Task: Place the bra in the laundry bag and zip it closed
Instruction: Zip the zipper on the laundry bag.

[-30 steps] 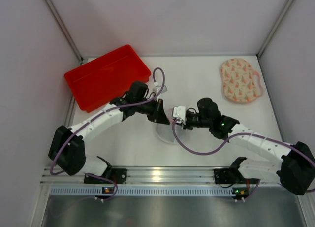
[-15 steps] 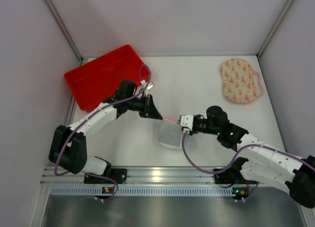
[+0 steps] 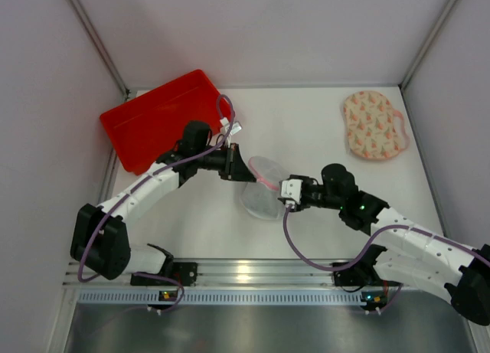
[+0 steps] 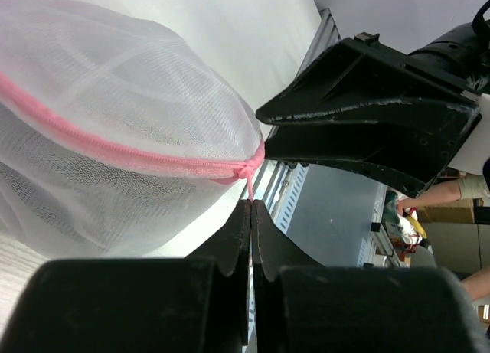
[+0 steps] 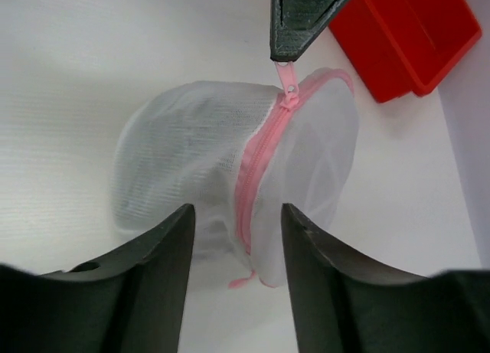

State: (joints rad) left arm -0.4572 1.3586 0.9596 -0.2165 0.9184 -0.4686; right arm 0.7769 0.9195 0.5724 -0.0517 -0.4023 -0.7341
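Observation:
The laundry bag (image 3: 260, 189), a white mesh pouch with a pink zip, lies at the table's middle between my two grippers. My left gripper (image 3: 243, 165) is shut on the pink zip pull (image 5: 285, 79) at the bag's far end; the left wrist view shows its jaws pressed together on the pull (image 4: 250, 192) with the bag (image 4: 115, 116) hanging from it. My right gripper (image 3: 277, 194) is open, its fingers on either side of the bag's near end (image 5: 230, 177) without touching it. No black bra shows; the mesh only looks grey inside.
A red tray (image 3: 164, 117) stands at the back left, just behind the left arm, and shows in the right wrist view (image 5: 406, 31). A peach patterned oval piece with pink trim (image 3: 374, 125) lies at the back right. The side walls stand close.
The grippers have moved apart: the left one up and left with the zip pull, the right one to the right. The bag has stretched and lifted toward the left gripper.

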